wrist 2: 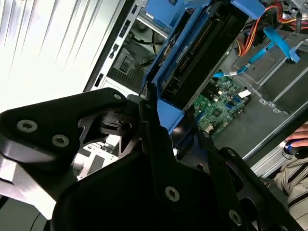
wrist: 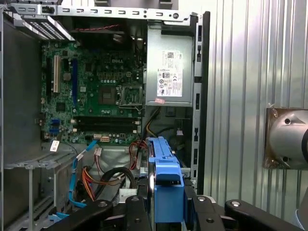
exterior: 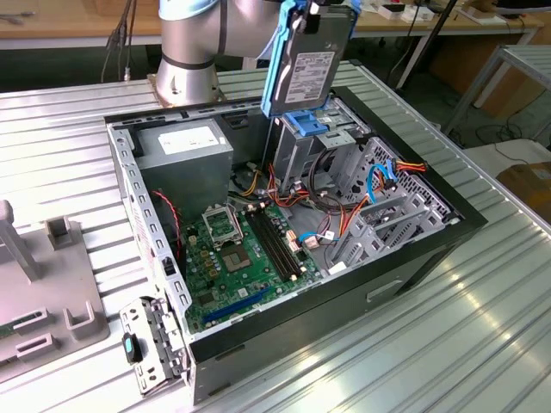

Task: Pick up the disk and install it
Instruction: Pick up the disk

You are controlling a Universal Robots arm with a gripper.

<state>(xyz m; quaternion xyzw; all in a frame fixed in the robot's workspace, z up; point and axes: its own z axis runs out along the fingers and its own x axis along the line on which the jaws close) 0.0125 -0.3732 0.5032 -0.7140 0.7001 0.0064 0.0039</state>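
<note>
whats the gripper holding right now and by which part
The gripper holds the disk upright above the open computer case, clamped on the blue carrier at the disk's upper end.

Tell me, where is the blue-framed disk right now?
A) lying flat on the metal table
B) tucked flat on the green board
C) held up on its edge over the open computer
C: the gripper clamps the disk, which stands on edge above the open computer case.
</note>
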